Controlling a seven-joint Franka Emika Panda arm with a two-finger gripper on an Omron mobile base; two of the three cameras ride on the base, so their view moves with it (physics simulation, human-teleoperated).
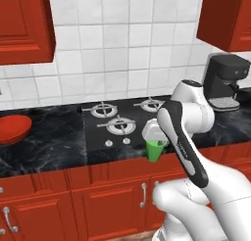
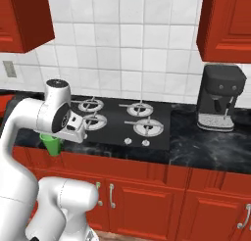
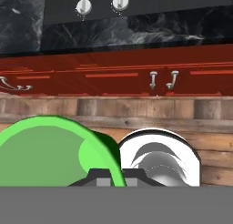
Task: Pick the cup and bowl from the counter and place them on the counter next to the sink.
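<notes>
Black marble table [image 1: 49, 137] runs under white tiles, stovetop [image 1: 122, 120] at centre. Fingers [image 1: 156, 146] are clamped on the green cup [image 1: 155, 150], held off the front edge; red bowl [image 1: 12, 128] sits at nine o'clock.

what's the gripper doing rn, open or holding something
Gripper: shut on the cup, held off the counter in front of the cabinets.
</notes>
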